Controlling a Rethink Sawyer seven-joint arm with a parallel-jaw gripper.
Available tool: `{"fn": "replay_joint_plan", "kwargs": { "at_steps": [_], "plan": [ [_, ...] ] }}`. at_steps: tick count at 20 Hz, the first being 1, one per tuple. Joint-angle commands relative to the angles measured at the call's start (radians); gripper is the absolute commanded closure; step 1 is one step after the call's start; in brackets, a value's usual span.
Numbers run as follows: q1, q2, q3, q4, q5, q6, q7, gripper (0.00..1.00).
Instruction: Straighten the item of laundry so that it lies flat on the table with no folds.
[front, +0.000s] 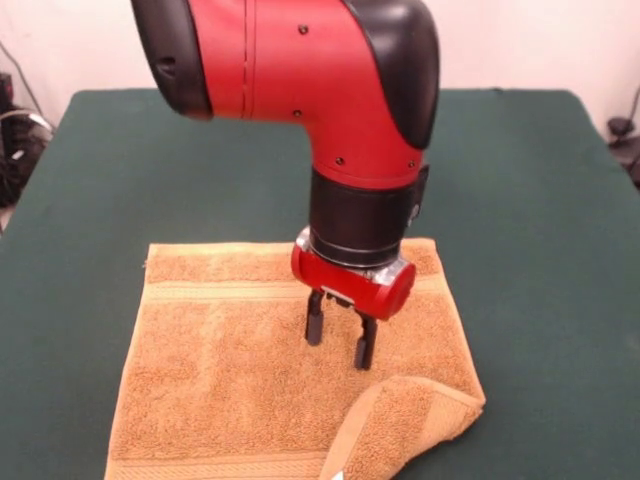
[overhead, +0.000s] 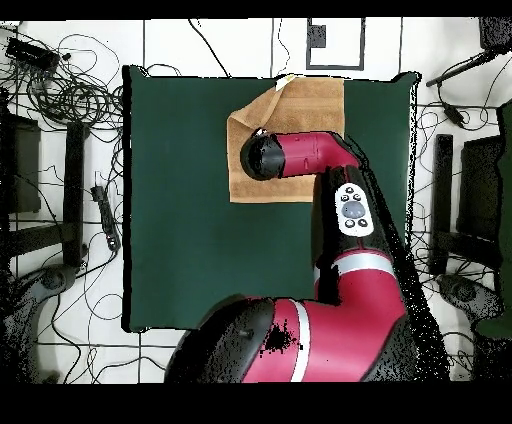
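Note:
The item of laundry (front: 230, 370), an orange-tan terry towel, lies spread on the green table (front: 100, 170) near its front edge. Its front right corner (front: 400, 425) is folded back over itself, with a small white tag showing at the fold's lower edge. My gripper (front: 340, 343) hangs just above the towel's middle, a little behind the folded corner, open with nothing between its two black fingers. In the overhead view the towel (overhead: 300, 100) sits at the table's top edge, with the arm's black end (overhead: 262, 155) covering much of it and hiding the gripper.
The red and black arm (front: 300, 70) fills the upper middle of the front view. Cables and stands (overhead: 60, 90) crowd the floor around the table (overhead: 180, 200). The towel's front edge runs to the picture's bottom edge in the front view.

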Motion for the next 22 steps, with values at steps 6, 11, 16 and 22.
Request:
{"fn": "replay_joint_plan", "kwargs": {
  "at_steps": [6,11,16,22],
  "plan": [
    [0.038,0.003,0.029,-0.015,-0.009,0.044,-0.066,0.0],
    [0.044,0.016,0.031,-0.042,-0.014,0.06,-0.075,0.0],
    [0.043,0.028,0.041,-0.06,-0.017,0.071,-0.096,0.0],
    [0.057,0.061,0.051,-0.093,-0.002,0.065,-0.063,0.0]
  ]
}}
